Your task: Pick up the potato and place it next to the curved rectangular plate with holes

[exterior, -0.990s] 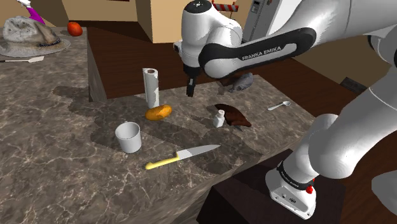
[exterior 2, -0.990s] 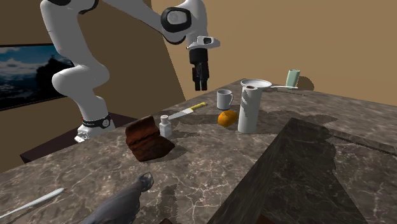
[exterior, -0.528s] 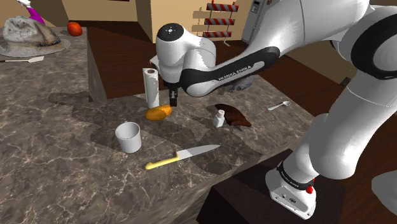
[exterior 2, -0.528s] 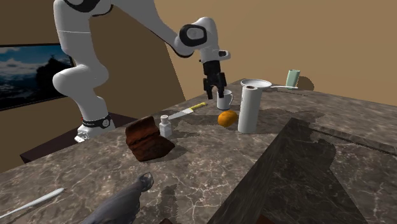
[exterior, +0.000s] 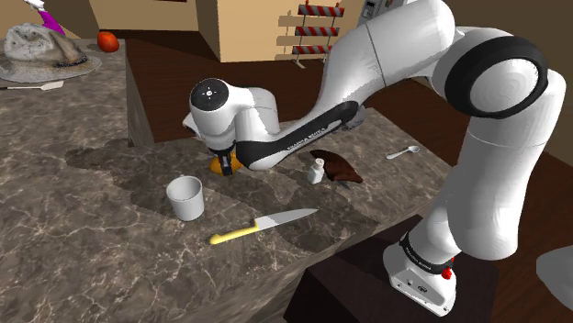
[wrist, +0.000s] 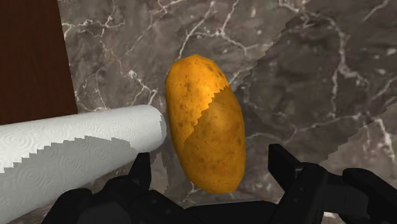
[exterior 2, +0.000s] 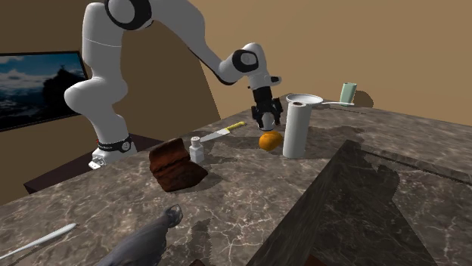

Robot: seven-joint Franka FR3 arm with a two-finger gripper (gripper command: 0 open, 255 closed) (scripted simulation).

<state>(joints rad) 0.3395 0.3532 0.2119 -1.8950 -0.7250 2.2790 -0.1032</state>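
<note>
The potato [wrist: 207, 124] is an orange-brown oval lying on the marble counter, right beside a white paper towel roll [wrist: 70, 156]. My gripper [wrist: 211, 159] is open just above it, one black finger on each side and neither touching it. In the shoulder view the hand covers most of the potato [exterior: 218, 168], with the gripper [exterior: 223, 161] directly over it. In the second exterior view the gripper [exterior 2: 266, 122] hangs just above the potato [exterior 2: 270, 140], next to the upright roll [exterior 2: 296, 130]. The dark brown curved plate [exterior: 335, 165] [exterior 2: 175, 164] lies further along the counter.
A white cup [exterior: 185, 197] and a yellow-handled knife [exterior: 262, 225] lie near the counter's front. A small white shaker [exterior: 316, 172] stands against the brown plate, with a spoon [exterior: 402, 152] beyond. The wooden floor shows beyond the counter behind the roll.
The arm has swung toward the shoulder view's left and come down, from above the counter's middle to just over the potato. The fingers have stayed open.
</note>
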